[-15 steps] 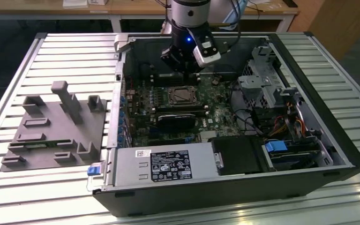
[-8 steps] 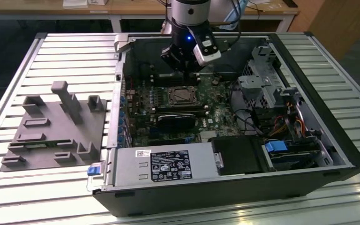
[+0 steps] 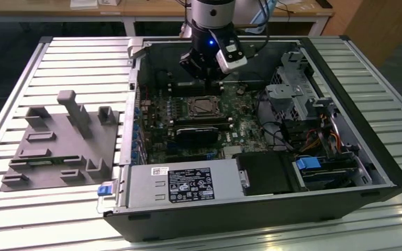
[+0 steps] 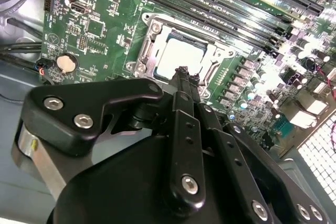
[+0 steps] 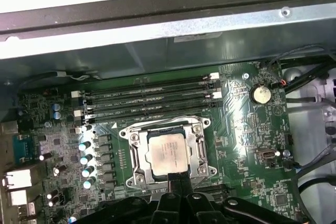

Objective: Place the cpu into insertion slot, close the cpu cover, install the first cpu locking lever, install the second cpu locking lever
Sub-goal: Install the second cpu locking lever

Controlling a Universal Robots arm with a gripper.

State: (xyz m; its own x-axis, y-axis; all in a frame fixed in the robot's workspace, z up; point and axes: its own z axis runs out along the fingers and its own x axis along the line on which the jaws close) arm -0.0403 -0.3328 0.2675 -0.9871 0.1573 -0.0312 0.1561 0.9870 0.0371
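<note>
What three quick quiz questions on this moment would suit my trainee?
1. True or false: the cpu already sits in the slot.
2. In both wrist views, the tool tips are at: A) the coin cell, B) the slot's edge, C) the memory slots.
3. Fill in: in the exterior view, the grey fixture lies on the case's ____.

Key: 1 true; 2 B; 3 left.
</note>
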